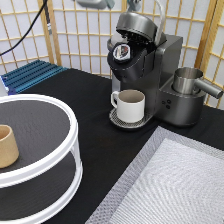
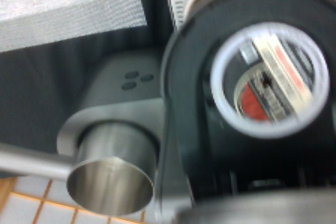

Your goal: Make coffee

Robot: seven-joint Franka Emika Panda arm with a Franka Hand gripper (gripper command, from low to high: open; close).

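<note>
From across the table, the coffee machine (image 1: 150,65) stands at the far side, right of centre, with its lid (image 1: 136,22) thrown up so the brew chamber is open to reach. The coffee (image 1: 121,51) pod already sits in that chamber, foil top facing out, so loading looks done while the lid is not yet shut. A white mug (image 1: 129,105) waits on the drip tray (image 1: 122,121) under the spout, handle to the left, placed to catch the brew. A steel frother jug (image 1: 188,80) sits in the machine's right-hand bay. At the near left a white turntable rack (image 1: 55,145) carries a tan cup (image 1: 7,146), well apart from the machine.

The gripper (image 1: 97,3) is only a grey shape at the far top edge, above and left of the raised lid; I cannot tell how it is set.

From the hand's camera, looking steeply down on the machine, the coffee (image 2: 274,77) fills the chamber ring, its red-and-dark foil plain if smeared. The frother jug (image 2: 112,175) and the machine's buttons (image 2: 133,80) lie beside it, so the hand probably hangs over the open top.
</note>
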